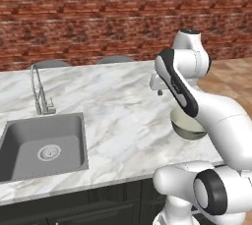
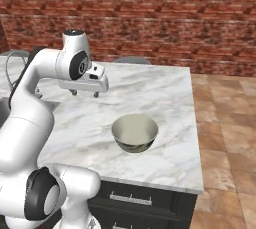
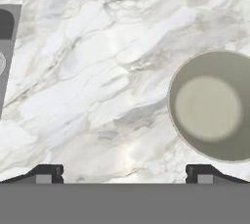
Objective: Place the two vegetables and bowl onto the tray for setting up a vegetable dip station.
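A round, deep bowl (image 1: 186,126) (image 2: 134,132), grey metal outside and pale cream inside, stands upright on the marble counter near its front right corner. My gripper (image 2: 85,94) (image 1: 159,92) hangs above the counter, to the left of the bowl and slightly nearer the front, pointing down. Its jaws are wide open with nothing between them. Looking down from the hand, the bowl (image 3: 215,105) lies to the right of the gripper (image 3: 123,173), apart from both fingertips (image 3: 46,171). The two vegetables and the tray are out of view.
A grey sink (image 1: 42,148) with a curved faucet (image 1: 38,91) is set into the counter's left part. The counter (image 2: 165,98) ends at the right above a tiled floor (image 2: 225,138). A brick wall (image 1: 98,17) runs behind, with two grey chair backs (image 1: 49,64) at the far edge.
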{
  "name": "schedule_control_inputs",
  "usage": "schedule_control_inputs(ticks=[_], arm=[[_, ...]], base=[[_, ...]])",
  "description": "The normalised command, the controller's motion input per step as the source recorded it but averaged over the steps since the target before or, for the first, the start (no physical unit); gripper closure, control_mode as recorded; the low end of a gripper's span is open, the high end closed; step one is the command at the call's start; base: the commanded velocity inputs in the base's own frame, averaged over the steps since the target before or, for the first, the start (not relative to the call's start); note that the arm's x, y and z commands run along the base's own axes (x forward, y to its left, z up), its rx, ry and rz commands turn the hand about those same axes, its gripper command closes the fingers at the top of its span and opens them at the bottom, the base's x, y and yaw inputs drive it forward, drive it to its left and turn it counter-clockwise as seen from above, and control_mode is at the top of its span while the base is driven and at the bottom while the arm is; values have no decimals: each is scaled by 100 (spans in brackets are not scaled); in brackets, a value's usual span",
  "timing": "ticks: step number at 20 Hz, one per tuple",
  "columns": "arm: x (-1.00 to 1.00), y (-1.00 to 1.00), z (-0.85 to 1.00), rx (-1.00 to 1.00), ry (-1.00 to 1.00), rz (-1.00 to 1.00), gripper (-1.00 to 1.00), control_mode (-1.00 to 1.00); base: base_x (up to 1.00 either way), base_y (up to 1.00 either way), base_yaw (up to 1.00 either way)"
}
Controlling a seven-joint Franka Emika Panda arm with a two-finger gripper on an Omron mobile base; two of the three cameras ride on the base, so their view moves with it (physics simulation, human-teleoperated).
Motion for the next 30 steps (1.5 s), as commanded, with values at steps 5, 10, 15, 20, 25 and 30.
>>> schedule_control_inputs(ticks=[5,10,15,20,25,30], arm=[[0,-13,-3,0,0,0,-100,-100],[0,-54,-20,0,2,-2,-100,-100],[4,-29,-25,-4,0,-3,-100,-100],[9,-20,-43,-8,-2,0,-100,-100],[0,-17,-49,-5,1,0,-100,-100],[11,-3,-38,0,3,1,-100,-100]], base=[[0,-1,0],[0,0,0],[0,0,0],[0,0,0],[0,0,0],[0,0,0]])
